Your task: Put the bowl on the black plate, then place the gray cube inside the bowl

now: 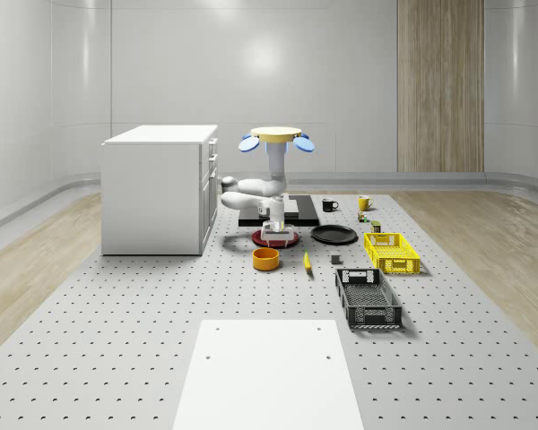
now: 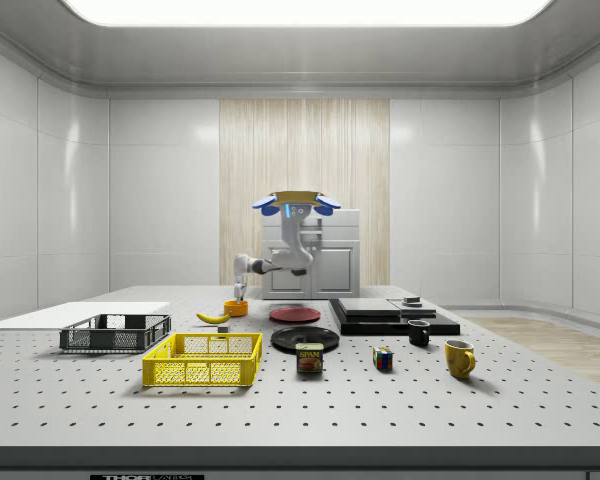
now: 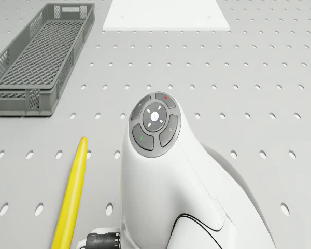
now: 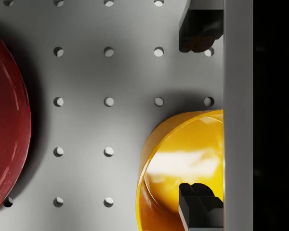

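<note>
While the drone (image 1: pixel 276 136) hovers above the table (image 1: pixel 117 313) near the cabinet (image 1: pixel 157 188), its arm reaches down and the gripper (image 4: pixel 200 113) hangs with fingers (image 4: pixel 197 36) spread apart, holding nothing. Just below it sits the bowl (image 4: pixel 183 168), one fingertip over its hollow and the other beyond its rim. Beside the gripper lies the red plate (image 4: pixel 7 125), and a banana (image 3: pixel 72 192) lies close on the other side. Farther off rests the black plate (image 1: pixel 334 235), apart from the bowl.
</note>
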### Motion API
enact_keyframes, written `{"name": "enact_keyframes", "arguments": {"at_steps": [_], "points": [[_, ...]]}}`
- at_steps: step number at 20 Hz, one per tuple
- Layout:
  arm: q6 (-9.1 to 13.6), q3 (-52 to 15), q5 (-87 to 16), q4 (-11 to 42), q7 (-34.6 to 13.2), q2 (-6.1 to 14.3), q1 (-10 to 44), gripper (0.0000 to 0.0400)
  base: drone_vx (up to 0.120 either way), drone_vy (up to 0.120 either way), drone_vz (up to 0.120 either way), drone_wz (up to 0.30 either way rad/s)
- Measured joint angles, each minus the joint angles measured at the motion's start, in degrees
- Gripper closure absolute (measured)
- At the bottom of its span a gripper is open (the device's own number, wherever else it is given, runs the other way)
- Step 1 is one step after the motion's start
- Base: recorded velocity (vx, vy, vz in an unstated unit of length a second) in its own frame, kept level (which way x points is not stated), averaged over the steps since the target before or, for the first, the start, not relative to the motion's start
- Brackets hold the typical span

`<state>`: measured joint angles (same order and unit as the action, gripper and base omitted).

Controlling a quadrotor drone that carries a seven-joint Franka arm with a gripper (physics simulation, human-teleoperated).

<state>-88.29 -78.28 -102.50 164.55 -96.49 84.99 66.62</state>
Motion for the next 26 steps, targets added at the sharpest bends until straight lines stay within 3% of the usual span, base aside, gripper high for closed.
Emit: {"name": "enact_keyframes", "arguments": {"at_steps": [6, 8, 15, 20, 26], "points": [[-0.5, -0.1, 0.2, 0.0, -0.1, 0.5, 0.1, 0.0, 0.12, 0.033, 0.0, 0.0], [-0.7, -0.1, 0.3, 0.0, -0.1, 0.7, 0.2, 0.0, 0.12, -0.1, 0.0, 0.0], [-1.2, -0.2, 0.5, -0.1, -0.2, 1.3, 0.3, 0.0, 0.0, 0.0, -0.006, 0.0], [-1.5, -0.2, 0.6, -0.1, -0.3, 1.6, 0.4, 0.0, 0.0, 0.0, -0.096, 0.0], [-3.1, 3.1, -2.4, -0.7, -0.3, 2.2, 0.7, 0.0, 0.0, 0.0, 0.0, 0.0]]}}
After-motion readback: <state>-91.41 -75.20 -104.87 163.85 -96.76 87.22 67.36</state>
